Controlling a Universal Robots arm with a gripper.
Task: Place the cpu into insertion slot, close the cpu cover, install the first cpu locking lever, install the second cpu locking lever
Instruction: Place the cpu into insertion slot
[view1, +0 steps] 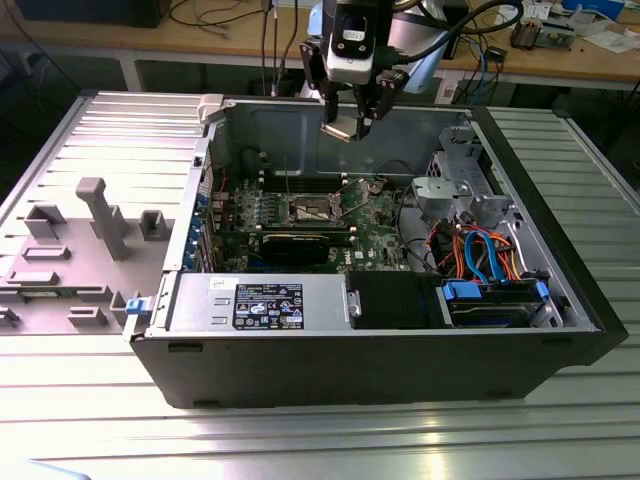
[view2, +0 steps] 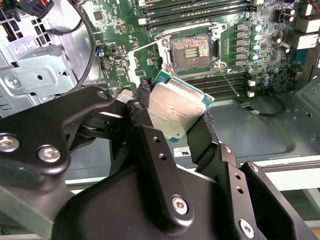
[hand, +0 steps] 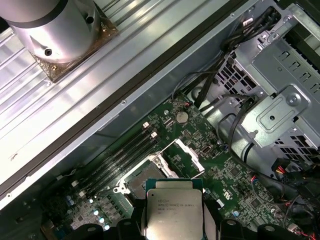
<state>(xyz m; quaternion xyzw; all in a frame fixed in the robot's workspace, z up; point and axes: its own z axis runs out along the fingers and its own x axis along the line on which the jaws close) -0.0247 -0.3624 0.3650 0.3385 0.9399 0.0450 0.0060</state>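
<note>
Gripper (view1: 350, 128) clamped on the cpu (view2: 177, 107) by two opposite edges, held in air above the open case (view1: 380, 370) near its far edge, well clear of the board (hand: 240, 200). Slot (view2: 190, 47) sits in the board with the cover (hand: 182, 152) swung open beside it, and it looks empty, though that's hard to confirm. Room above the slot is open; drive cage (hand: 280, 110) and cables (view1: 480, 250) stand off to one side.

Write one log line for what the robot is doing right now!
gripper: shut on cpu | cpu: in air, not in insertion slot | cpu cover: open
</note>
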